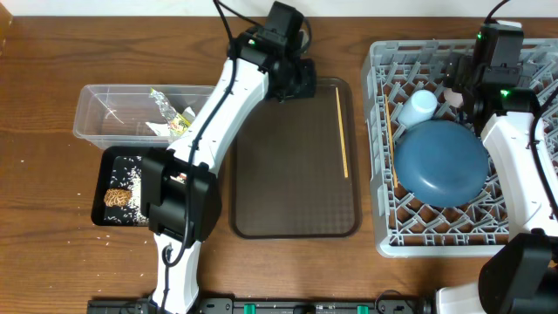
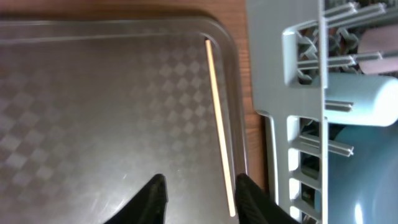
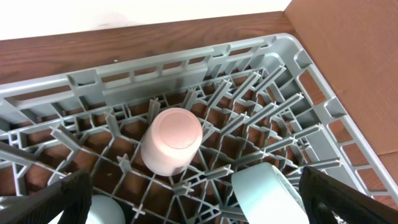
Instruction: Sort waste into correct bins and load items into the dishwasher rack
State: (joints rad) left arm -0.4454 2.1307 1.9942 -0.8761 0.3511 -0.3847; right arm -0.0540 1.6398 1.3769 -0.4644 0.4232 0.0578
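Chopstick [image 2: 219,118] lies flat on the brown serving tray [image 2: 93,93], running straight along the tray's right rim and just inside it. Only a narrow strip of tray separates it from the raised lip. To its left the tray floor is wide and bare. Beyond the lip, a thin band of wooden worktop [image 2: 245,93] separates the tray from the grey wall of the dishwasher rack [image 2: 292,124], so there is little room on that side.

The left fingers [image 2: 152,196] stand apart above the tray's far end. The chopstick's near end passes between them, much closer to one finger than to the other. Whether that finger touches the stick cannot be told, and nothing is clamped.

The right fingers [image 3: 65,199] are spread wide over the rack's far corner, holding nothing. Below them a pinkish-white cup [image 3: 173,140] sits mouth down among the pegs, with a light blue cup [image 3: 264,190] just beside it. The dark blue plate [image 1: 440,161] fills the rack's middle. A second chopstick [image 1: 389,144] lies along the rack's left side.

Left of the serving tray are the clear tub [image 1: 91,113], holding a silver-yellow wrapper [image 1: 170,109], and the black tray [image 1: 105,218], holding a brown lump [image 1: 118,198] and rice grains [image 1: 131,170].
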